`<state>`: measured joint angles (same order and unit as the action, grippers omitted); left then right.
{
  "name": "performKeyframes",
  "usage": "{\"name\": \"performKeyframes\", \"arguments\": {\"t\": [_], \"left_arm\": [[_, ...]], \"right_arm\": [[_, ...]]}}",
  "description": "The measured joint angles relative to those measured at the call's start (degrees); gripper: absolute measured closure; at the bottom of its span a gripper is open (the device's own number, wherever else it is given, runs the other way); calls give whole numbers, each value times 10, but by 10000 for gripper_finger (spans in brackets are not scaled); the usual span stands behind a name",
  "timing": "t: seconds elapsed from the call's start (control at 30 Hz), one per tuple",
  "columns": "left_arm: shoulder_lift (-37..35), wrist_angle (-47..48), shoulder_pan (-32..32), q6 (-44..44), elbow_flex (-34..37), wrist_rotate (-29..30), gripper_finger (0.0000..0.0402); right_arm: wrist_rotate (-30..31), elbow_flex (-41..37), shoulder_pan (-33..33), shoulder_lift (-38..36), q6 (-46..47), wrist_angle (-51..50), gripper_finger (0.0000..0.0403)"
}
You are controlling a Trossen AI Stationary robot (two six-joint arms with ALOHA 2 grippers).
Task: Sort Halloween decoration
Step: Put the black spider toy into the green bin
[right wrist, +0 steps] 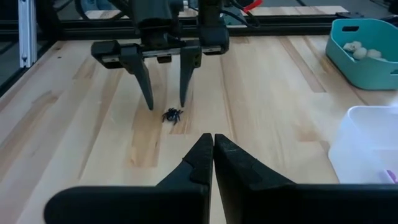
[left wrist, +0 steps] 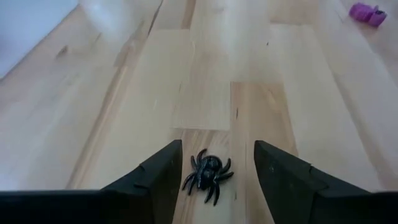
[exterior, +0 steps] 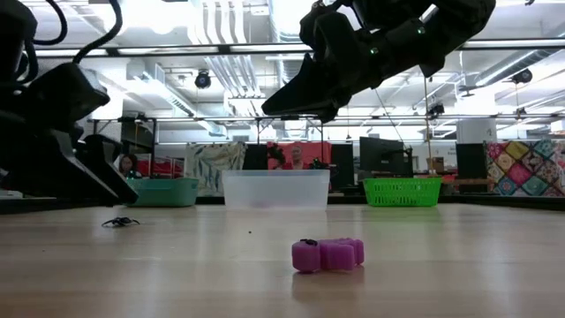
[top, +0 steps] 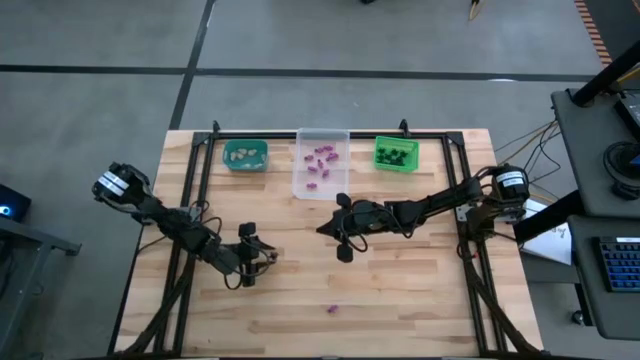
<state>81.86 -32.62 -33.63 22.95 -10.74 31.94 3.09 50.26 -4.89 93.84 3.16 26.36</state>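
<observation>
A black spider trinket [left wrist: 208, 174] lies on the wooden table between the fingers of my open left gripper [left wrist: 217, 152], which slants down at it from the table's left side [right wrist: 165, 102]; I see no touch. A purple trinket [exterior: 328, 254] lies alone near the table's front edge [top: 333, 309]. My right gripper [right wrist: 213, 146] hangs shut and empty above the table's middle [top: 324, 230], pointing toward the left arm. Beige pieces lie in the teal bin [top: 245, 155], purple ones in the clear bin [top: 321, 165], black ones in the green bin [top: 396, 153].
The three bins stand in a row along the table's far edge. A black frame rail [top: 200, 180] runs along the table's sides and back. Bare wood lies between the arms and the front edge.
</observation>
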Motion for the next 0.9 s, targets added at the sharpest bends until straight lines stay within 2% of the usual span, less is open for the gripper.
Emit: {"name": "performKeyframes", "arguments": {"t": [0.23, 0.43, 0.9], "left_arm": [[49, -40, 0, 1, 1, 0, 219], [74, -49, 0, 44, 6, -8, 226], [73, -56, 0, 45, 11, 1, 334]], "right_arm": [[0, 0, 0, 0, 3, 0, 394], [0, 0, 0, 0, 7, 0, 394], [0, 0, 0, 0, 0, 0, 394]]}}
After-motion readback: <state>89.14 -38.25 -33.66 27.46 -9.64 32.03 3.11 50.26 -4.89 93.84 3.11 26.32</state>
